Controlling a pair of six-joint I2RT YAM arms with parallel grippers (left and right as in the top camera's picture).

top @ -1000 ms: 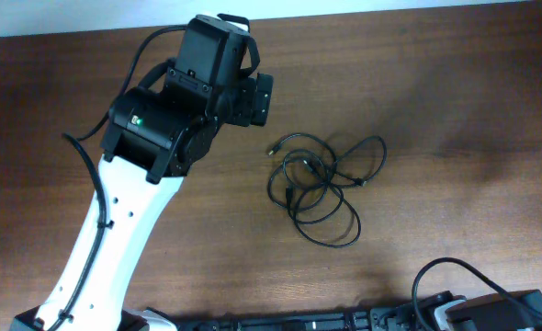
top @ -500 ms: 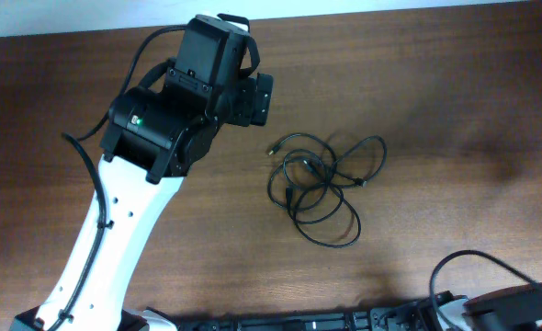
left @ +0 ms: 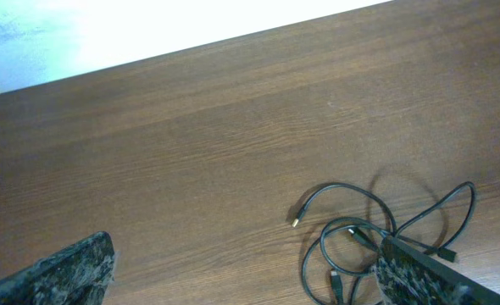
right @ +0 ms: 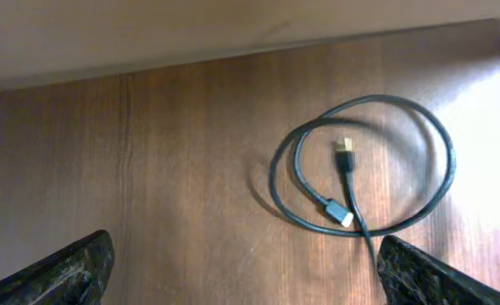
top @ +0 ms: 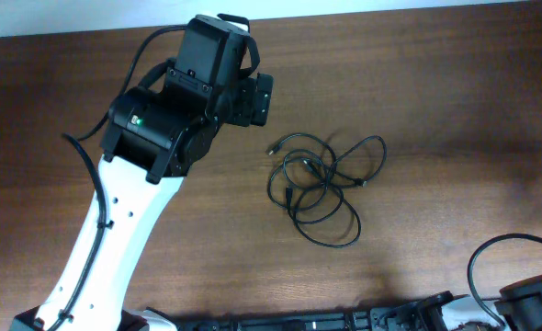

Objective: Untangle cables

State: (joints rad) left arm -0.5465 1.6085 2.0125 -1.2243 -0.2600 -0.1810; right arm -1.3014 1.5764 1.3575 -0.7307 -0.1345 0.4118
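A tangle of thin black cables (top: 321, 184) lies on the brown wooden table (top: 455, 83), right of centre. It also shows in the left wrist view (left: 360, 241), with one loose gold-tipped plug (left: 295, 224) pointing left. My left gripper (left: 246, 263) is open and empty, hovering up and left of the tangle; in the overhead view it (top: 260, 98) sits beyond the tangle's upper left. My right gripper (right: 241, 263) is open and empty, above a separate black cable (right: 360, 161) coiled in one loop with both plugs inside it. That coil does not show overhead.
The left arm's white and black body (top: 133, 184) crosses the table's left half. The right arm (top: 537, 299) shows only at the bottom right corner with its own wiring loop. The table's far edge (left: 233, 38) runs along the top.
The right arm has slid right along the bottom edge, almost out of the overhead view. The left arm and the cable tangle have not moved.
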